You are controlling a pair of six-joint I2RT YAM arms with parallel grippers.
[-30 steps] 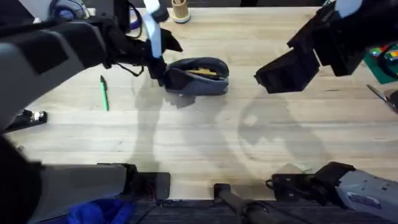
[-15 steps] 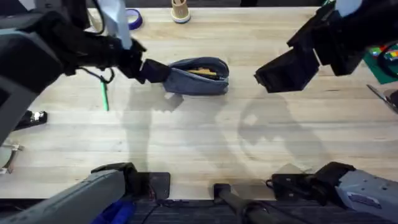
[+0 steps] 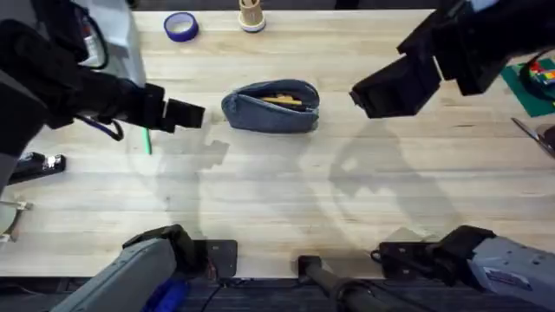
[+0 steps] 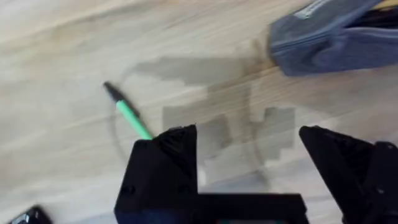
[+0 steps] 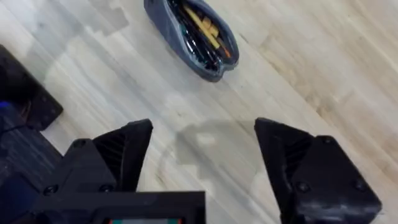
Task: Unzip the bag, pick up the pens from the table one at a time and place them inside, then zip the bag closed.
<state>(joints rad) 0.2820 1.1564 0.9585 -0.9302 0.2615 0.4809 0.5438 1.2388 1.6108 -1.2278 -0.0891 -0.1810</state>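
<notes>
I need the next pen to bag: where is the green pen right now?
The green pen lies on the table left of the open bag in the overhead view, partly hidden under the left gripper, which is open.

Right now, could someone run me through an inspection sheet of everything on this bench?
Surface: pale wooden table, bare planks in the middle.
Job's things: blue-grey bag unzipped, yellow pen inside; green pen lying on the table beside the left gripper.
Clutter: blue tape roll and a small wooden holder at the far edge; green mat at the right.
Grippers: left gripper jaws open, empty; right gripper jaws open, empty, above the table.
Cables: dark cable on the left arm.
Surroundings: nothing seen.
</notes>
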